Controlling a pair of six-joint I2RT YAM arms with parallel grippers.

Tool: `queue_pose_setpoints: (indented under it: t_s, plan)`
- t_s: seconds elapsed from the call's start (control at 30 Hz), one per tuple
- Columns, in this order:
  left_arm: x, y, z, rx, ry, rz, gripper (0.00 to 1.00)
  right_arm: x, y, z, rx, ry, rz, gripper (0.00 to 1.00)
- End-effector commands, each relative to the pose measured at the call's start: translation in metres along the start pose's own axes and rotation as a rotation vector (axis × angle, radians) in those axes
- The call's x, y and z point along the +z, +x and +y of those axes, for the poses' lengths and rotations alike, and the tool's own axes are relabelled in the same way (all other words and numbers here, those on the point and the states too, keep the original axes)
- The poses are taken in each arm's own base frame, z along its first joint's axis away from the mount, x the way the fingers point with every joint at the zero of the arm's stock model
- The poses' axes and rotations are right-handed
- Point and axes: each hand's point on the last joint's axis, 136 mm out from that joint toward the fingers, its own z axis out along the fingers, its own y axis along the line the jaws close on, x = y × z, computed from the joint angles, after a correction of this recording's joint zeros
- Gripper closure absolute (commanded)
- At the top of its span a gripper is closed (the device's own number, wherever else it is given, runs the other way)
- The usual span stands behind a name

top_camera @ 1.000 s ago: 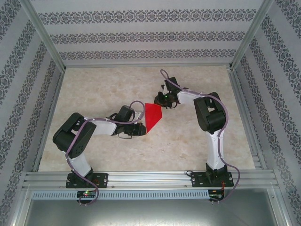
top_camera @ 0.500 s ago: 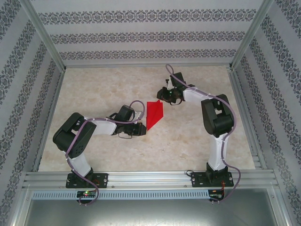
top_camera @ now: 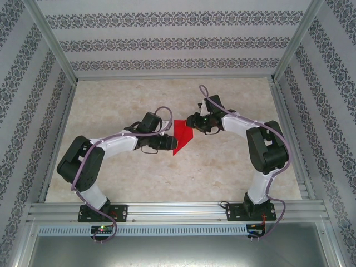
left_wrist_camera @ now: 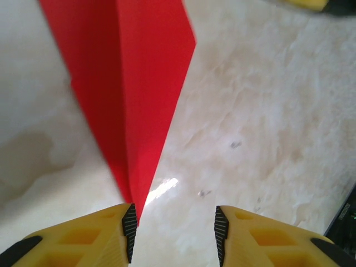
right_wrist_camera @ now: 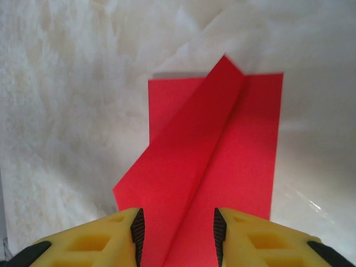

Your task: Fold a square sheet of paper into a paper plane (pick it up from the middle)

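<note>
Marbled table (top_camera: 211, 172), patterned walls (top_camera: 167, 41), red paper (top_camera: 181, 135)

no readable text, no labels

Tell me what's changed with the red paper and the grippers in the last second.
The left gripper and the right gripper have opened, letting go of the red paper. The left arm pushed forward, away from its base; the right arm's elbow swung out to the right. The paper looks about as wide as before, with a fold showing. It stays between the grippers.
</note>
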Motion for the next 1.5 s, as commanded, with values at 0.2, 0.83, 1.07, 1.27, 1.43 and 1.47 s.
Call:
queue_pose_setpoints:
  t_s: [0.2,0.83,1.07,1.27,1.43,1.47]
  plan:
    - [0.017,-0.018,0.021,0.049,-0.112,0.05,0.55,-0.009,0.017,0.014,-0.003,-0.079,-0.016,0.57]
    - [0.033,-0.031,0.02,-0.011,0.023,0.077,0.94,-0.005,0.026,0.009,0.059,-0.148,-0.003,0.54]
    - [0.017,-0.04,0.01,-0.039,0.115,0.03,0.99,0.001,0.024,0.016,0.085,-0.198,0.002,0.52]
    - [0.002,-0.048,-0.001,-0.042,0.179,-0.004,0.99,0.003,0.023,0.023,0.097,-0.225,0.006,0.47]
    - [-0.006,-0.052,-0.006,-0.056,0.23,-0.027,0.99,0.006,0.02,0.032,0.119,-0.276,0.006,0.46]
    - [-0.007,-0.053,-0.007,-0.057,0.238,-0.03,0.99,0.006,0.019,0.034,0.125,-0.288,0.007,0.46]
